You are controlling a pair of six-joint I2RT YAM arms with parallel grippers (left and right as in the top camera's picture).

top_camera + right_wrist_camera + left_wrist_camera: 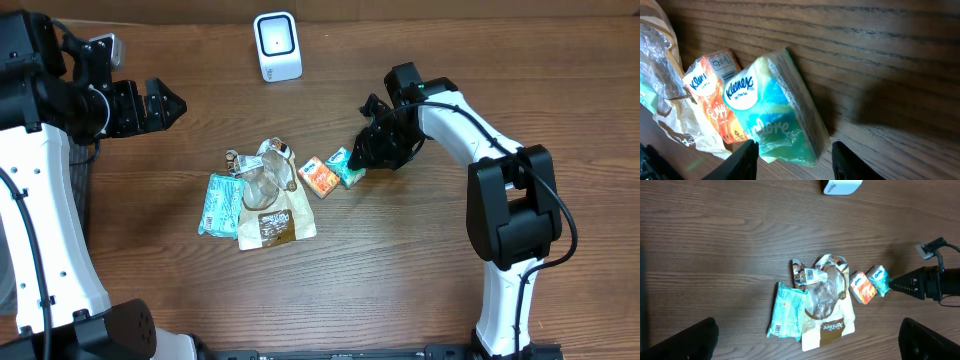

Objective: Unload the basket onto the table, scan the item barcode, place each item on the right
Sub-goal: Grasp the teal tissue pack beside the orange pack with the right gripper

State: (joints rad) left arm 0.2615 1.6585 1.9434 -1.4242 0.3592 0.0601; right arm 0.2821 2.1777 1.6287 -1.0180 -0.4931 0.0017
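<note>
Tissue pack [775, 115] lies at eight o'clock from the right tool [360, 159], lengthwise between its half-spread jaws; pinched or not, I cannot tell. Left tool [168, 103] gapes empty, well apart.

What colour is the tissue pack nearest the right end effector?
The tissue pack is teal-green, clearest in the right wrist view.

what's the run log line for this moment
step: pick item | left gripper: open, clear of pile | right gripper: around teal tissue pack, on table, grip unclear | scanner: nothing presented yet
</note>
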